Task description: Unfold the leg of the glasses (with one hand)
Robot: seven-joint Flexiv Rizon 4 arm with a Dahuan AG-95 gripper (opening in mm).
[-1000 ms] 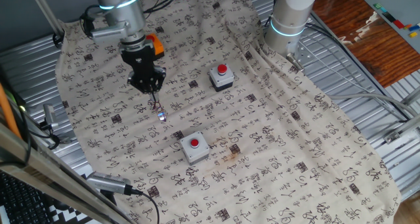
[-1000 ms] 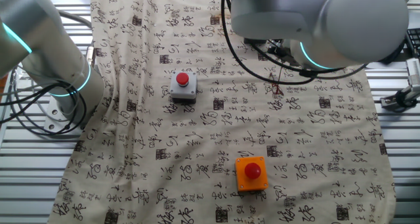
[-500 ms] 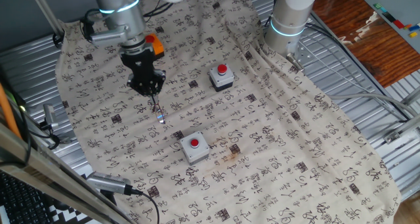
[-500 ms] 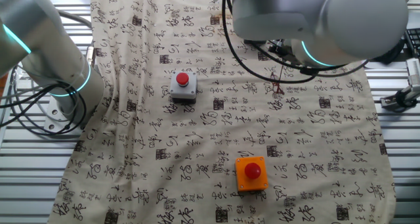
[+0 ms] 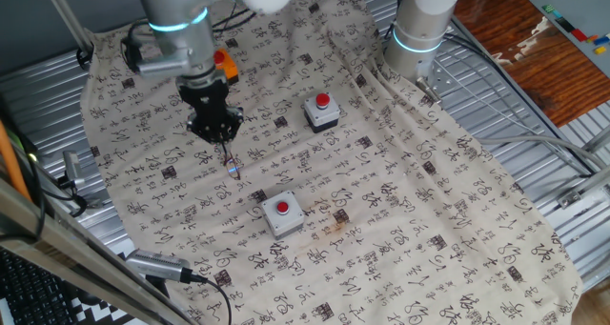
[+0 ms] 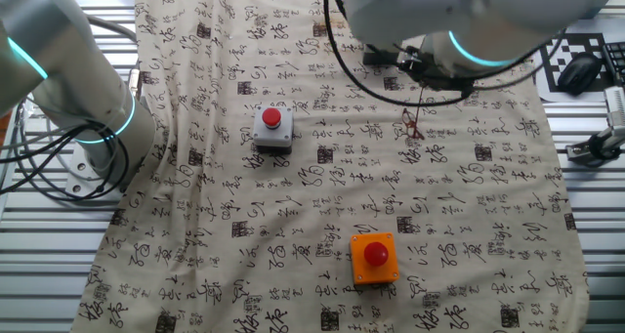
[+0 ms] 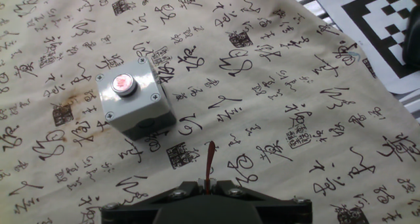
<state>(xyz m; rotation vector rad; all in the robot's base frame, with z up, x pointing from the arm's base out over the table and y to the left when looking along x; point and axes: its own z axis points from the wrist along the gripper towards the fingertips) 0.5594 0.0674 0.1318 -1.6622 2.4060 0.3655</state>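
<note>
The glasses are a small reddish-brown wire frame hanging from one thin leg, their lower end at the cloth. My gripper is right above them, shut on the top of that leg. In the other fixed view the glasses dangle on the leg below the gripper, which the arm partly hides. The hand view shows only the reddish leg running out from between the shut jaws of the gripper. The lenses are out of sight there.
A grey button box stands just in front of the glasses, also seen in the hand view. Another grey box and an orange one stand nearby. A second robot base rises at the back. Cloth with black characters covers the table.
The arm has shifted a little to the right and turned, still holding the leg. The glasses hang in almost the same spot. A black-and-white marker now shows at the table edge.
</note>
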